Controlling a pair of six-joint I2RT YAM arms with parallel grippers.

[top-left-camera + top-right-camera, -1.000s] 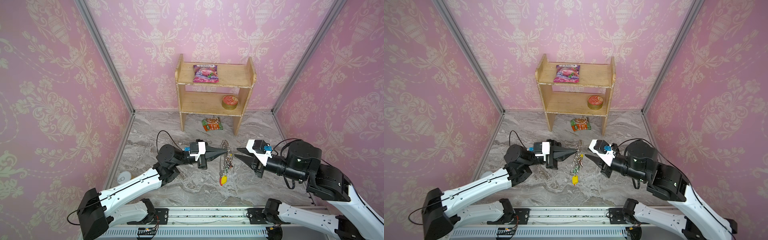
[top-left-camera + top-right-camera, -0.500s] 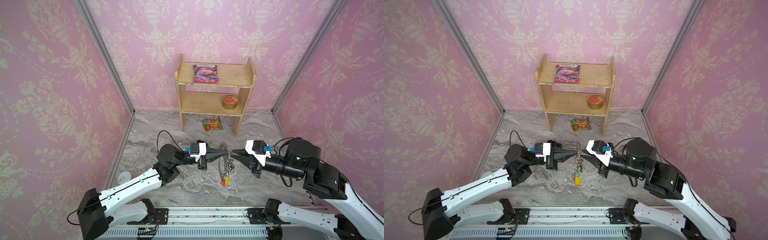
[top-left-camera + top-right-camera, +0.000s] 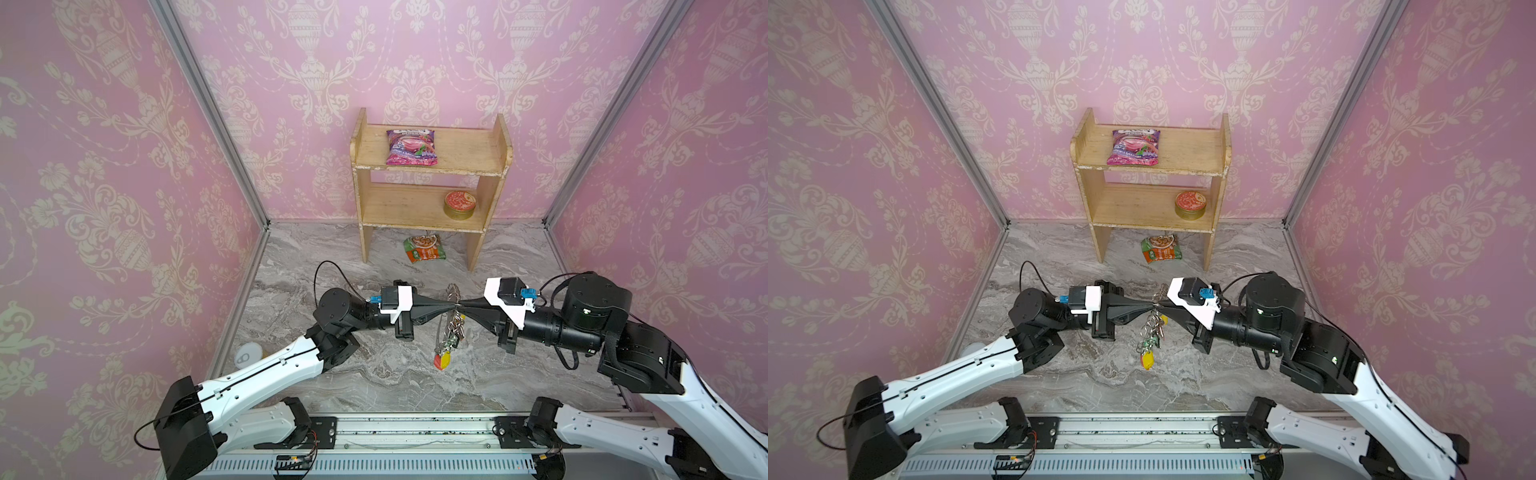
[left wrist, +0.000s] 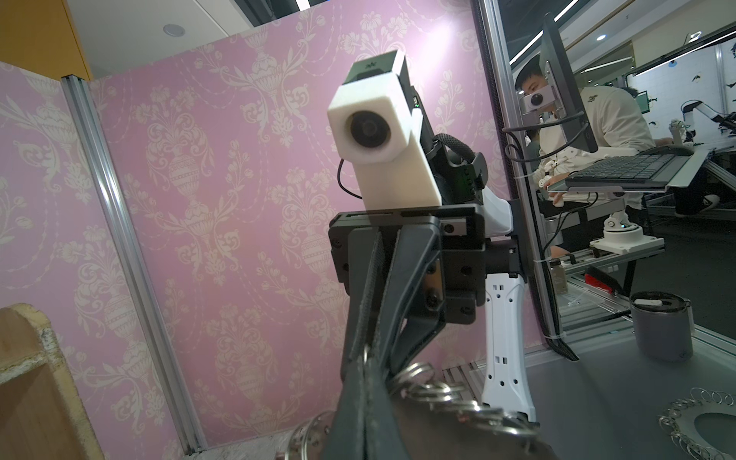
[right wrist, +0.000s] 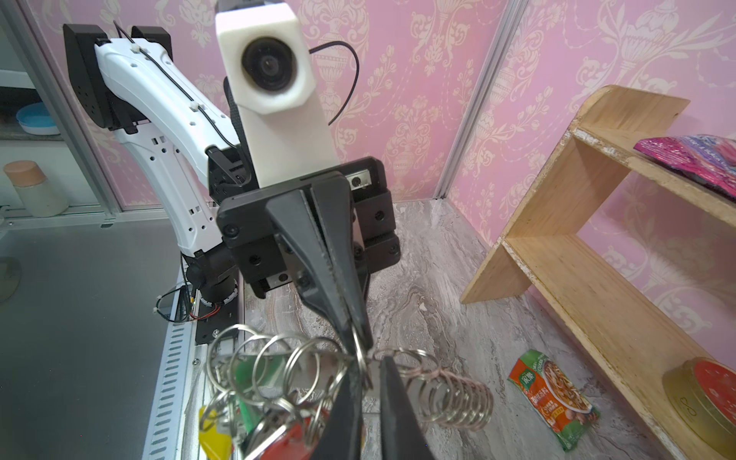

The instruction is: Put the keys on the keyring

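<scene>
Along the lower edge of both top views runs the metal rail that carries both arms. Above it, at mid-frame, the left gripper and the right gripper meet tip to tip. The left has its fingers pressed together on a silver loop of the keyring; the right's are still slightly apart, closing. The ring hangs edge-on beneath them with the keys at its foot, and bare marble floor spreads on every side.

Higher in the frame a green-and-orange packet lies between the legs of the wooden shelf, which stands at the back wall. The right wrist view shows white Chinese characters on that packet — too small to read. The pink packet on the top board carries blurred writing.

The right wrist view and both top views show green, yellow and red tags together. Only the left wrist view shows a flat grey hoop edged with loops, at its lower right corner.
</scene>
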